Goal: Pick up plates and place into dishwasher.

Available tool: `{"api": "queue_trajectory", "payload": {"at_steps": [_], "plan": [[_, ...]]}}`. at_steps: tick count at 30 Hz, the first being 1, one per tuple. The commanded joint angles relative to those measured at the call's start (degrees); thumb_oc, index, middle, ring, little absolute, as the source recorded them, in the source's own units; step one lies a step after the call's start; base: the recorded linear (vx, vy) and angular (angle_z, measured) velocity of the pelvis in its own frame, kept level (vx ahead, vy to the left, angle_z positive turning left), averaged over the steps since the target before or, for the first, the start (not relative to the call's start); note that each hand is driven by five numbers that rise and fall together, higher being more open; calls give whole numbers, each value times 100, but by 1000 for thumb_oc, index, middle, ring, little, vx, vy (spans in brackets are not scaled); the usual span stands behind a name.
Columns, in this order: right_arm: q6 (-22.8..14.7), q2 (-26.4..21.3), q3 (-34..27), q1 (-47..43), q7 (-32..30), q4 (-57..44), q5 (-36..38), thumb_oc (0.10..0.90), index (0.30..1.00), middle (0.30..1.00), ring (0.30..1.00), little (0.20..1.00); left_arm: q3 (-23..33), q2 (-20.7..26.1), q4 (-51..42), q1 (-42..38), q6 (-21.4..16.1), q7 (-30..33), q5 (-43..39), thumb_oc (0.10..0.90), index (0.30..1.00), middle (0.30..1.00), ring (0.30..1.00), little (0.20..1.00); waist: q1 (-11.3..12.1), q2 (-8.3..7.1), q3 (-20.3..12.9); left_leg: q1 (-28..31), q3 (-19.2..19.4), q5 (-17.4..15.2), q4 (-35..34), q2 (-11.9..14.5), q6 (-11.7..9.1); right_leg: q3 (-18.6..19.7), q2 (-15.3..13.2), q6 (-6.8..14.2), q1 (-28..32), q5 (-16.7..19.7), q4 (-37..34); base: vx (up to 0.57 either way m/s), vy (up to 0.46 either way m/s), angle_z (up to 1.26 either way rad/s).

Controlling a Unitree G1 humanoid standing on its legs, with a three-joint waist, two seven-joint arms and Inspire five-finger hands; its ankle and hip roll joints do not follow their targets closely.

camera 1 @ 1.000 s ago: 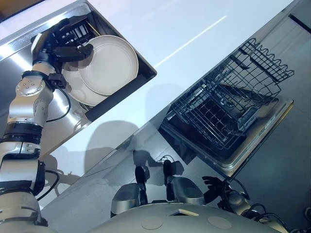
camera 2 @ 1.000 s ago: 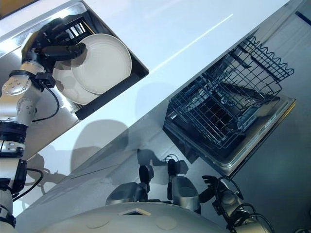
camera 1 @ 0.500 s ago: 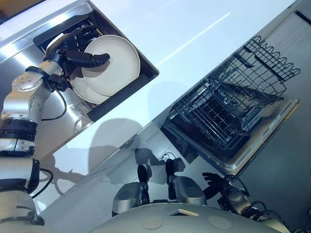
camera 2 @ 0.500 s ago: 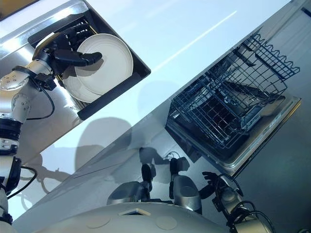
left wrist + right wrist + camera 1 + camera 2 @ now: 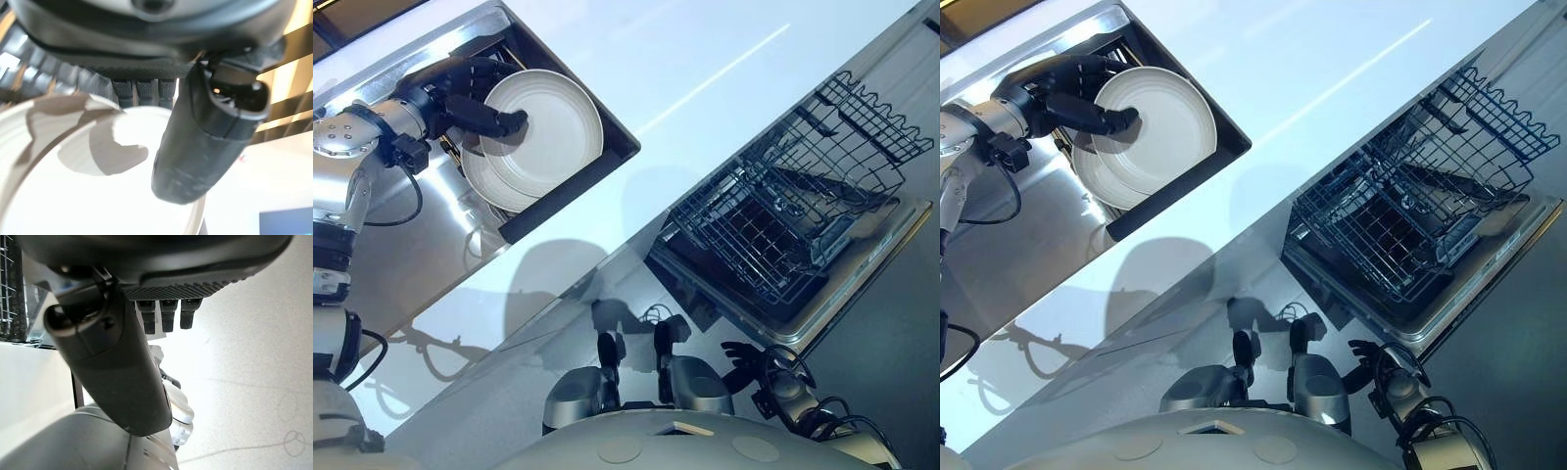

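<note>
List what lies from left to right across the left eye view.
Left hand → top plate, not yet gripped, in the sink → white countertop → dishwasher rack.

Two round cream plates point(image 5: 548, 127) stand tilted and overlapping in the dark sink point(image 5: 607, 157) set into the counter point(image 5: 705, 59), while the wire dishwasher rack point(image 5: 783, 225) stands pulled out.

Left hand point(image 5: 1067, 93) open around edge of top plate point(image 5: 1160, 122) of stack in sink point(image 5: 1224, 147); open dishwasher rack point(image 5: 1410, 215) well apart from sink.
</note>
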Motion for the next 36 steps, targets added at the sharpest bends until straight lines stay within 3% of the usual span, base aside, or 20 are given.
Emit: {"api": "queue_trajectory", "payload": {"at_steps": [1, 6, 11, 16, 20, 24, 27, 29, 31, 34, 36], "plan": [[-18, -386, -38, 268, -87, 271, 17, 800, 900, 900, 900, 900, 133, -67, -682, -142, -818, 20, -28, 100, 300, 300, 300, 200, -10, 350, -880, -511, -224, -687, 818, -328, 90, 94, -210, 776, -696, -558, 931, 0, 0, 0], [-113, -373, -49, 266, -105, 315, 91, 800, 900, 900, 900, 900, 286, 32, -833, -78, -970, 99, 16, 100, 300, 300, 300, 200, 18, 365, -953, -417, -288, -671, 701, -317, 84, 104, -175, 755, -658, -583, 937, -5, -19, -2], [-474, -343, -143, 249, -371, 98, 527, 800, 900, 900, 900, 900, 317, 88, -966, -182, -1093, 420, 26, 100, 300, 300, 300, 200, -9, 376, -1010, -323, -293, -680, 620, -286, 81, 90, -147, 736, -614, -622, 952, -22, -45, -3], [-576, -310, -264, 355, -361, -794, 910, 800, 900, 900, 900, 900, 385, 81, -983, -126, -931, 394, 155, 100, 300, 300, 300, 200, -77, 363, -1045, -270, -247, -693, 572, -265, 73, 66, -124, 709, -524, -631, 889, -27, -56, -1], [-714, -294, -257, 495, -477, -1871, 1026, 800, 900, 900, 900, 900, 431, 104, -826, -66, -1032, 695, 273, 100, 300, 300, 300, 200, -152, 357, -1070, -217, -204, -686, 502, -233, 49, 25, -108, 685, -442, -632, 828, -37, -75, -1], [-695, -191, -263, 739, -261, -3803, 1778, 800, 900, 900, 900, 900, 706, 184, -591, 106, -1593, 1560, 687, 100, 300, 300, 300, 200, -274, 364, -1116, -157, -171, -675, 431, -189, 21, 14, -62, 628, -341, -671, 740, -35, -89, -2], [-1001, -81, -314, 832, 202, -4858, 2423, 800, 900, 900, 900, 900, 993, 291, -448, 282, -2182, 2424, 1331, 100, 300, 300, 300, 200, -340, 389, -1179, -120, -143, -651, 367, -143, -10, 36, -8, 574, -248, -736, 659, -22, -91, -1], [-968, -71, -354, 838, 643, -5473, 3074, 800, 900, 900, 900, 900, 1145, 441, -378, 379, -2519, 3145, 1878, 100, 300, 300, 300, 200, -360, 411, -1230, -94, -123, -621, 305, -111, -32, 38, 29, 537, -187, -781, 608, -23, -92, 0], [-844, -31, -435, 840, 920, -5900, 3618, 800, 900, 900, 900, 900, 1278, 581, -310, 507, -2821, 3401, 2036, 100, 300, 300, 300, 200, -362, 433, -1274, -67, -97, -586, 242, -68, -61, 5, 60, 504, -149, -816, 581, -29, -97, 1], [-626, 109, -675, 852, 803, -6516, 4068, 800, 900, 900, 900, 900, 1694, 602, -640, 1025, -3092, 3973, 2386, 100, 300, 300, 300, 200, -351, 445, -1331, -16, -86, -531, 140, 1, -99, -44, 103, 451, -89, -877, 563, -25, -100, 3], [-598, 129, -938, 815, 363, -6907, 4093, 800, 900, 900, 900, 900, 2009, 540, -979, 1492, -3264, 4502, 2881, 100, 300, 300, 300, 200, -342, 447, -1361, 19, -102, -504, 84, 43, -124, -74, 131, 409, -54, -921, 568, -26, -84, 4]]}}
